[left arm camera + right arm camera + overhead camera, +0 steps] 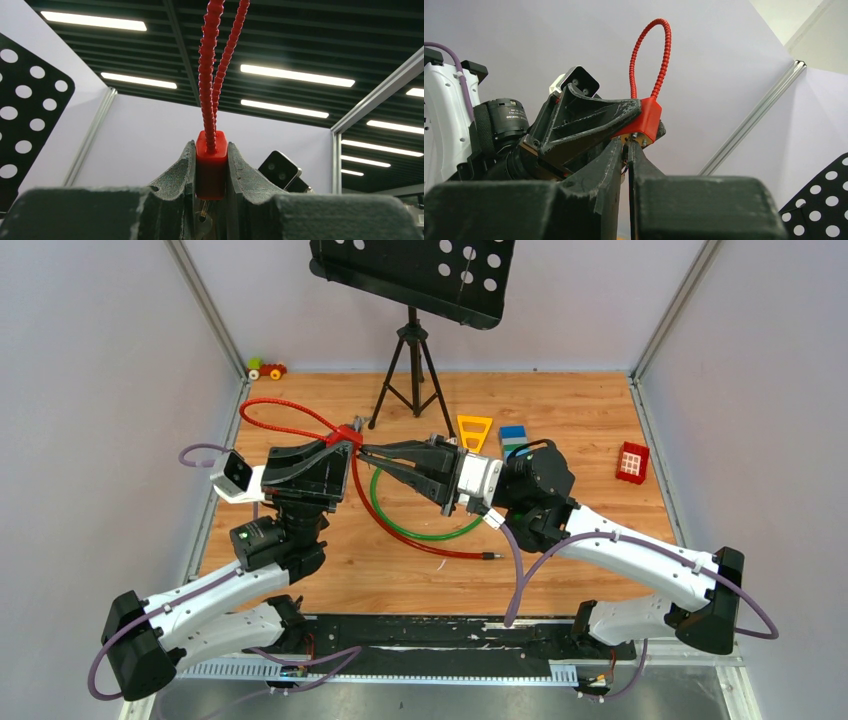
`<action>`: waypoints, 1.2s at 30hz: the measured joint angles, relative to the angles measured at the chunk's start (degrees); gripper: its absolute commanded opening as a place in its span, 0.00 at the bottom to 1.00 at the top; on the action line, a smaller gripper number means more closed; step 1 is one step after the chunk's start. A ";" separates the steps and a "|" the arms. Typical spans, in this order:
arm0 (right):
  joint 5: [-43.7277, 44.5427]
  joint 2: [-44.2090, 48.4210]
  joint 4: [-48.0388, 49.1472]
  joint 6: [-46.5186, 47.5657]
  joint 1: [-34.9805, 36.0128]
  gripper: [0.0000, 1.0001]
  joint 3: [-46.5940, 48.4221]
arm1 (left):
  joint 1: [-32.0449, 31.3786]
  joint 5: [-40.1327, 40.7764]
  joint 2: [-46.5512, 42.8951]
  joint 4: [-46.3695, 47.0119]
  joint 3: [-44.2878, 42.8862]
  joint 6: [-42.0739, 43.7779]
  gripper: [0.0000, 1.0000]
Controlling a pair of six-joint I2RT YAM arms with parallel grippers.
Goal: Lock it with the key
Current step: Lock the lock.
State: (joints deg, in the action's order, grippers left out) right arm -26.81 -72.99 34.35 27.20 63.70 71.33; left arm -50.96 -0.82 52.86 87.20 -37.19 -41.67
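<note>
Nearest the overhead lens, past the black mounting rail (440, 640), both arms meet over the wooden table (600, 550). The left gripper (338, 443) clamps a small red lock (349, 430), and the right gripper (368, 451) noses in from the opposite side, tip to tip with it. A red cable (275, 412) loops away behind the left gripper, and a green cable (410, 532) lies beneath the right one. What passes between the tips is too small to read from here.

From the left wrist, both fingers are shut flat against the lock's sides, holding it upright with the ribbed cable rising from its top. The key (202, 220) hangs from the lock's underside, down between those fingers.

From the right wrist, the fingers are closed to a slit just under the lock's brass keyhole, apparently pinching the key's head, which they mostly hide.

Judged from these views, the key is light, stiff, thin and slick, so it could slip or twist out of a loose pinch. The flat head is the place to hold it, squarely between the pads, turning along its shaft while the left gripper braces the lock.
</note>
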 measured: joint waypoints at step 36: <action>0.96 0.85 7.10 -38.05 -3.96 0.24 -2.36 | 0.72 -7.89 -0.50 -2.60 -1.42 2.78 0.00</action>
State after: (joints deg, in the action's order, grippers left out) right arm -25.85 -72.14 41.45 -10.85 59.75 68.97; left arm -50.24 -8.71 52.36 84.60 -38.61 -38.89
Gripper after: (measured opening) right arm 0.235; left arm 0.255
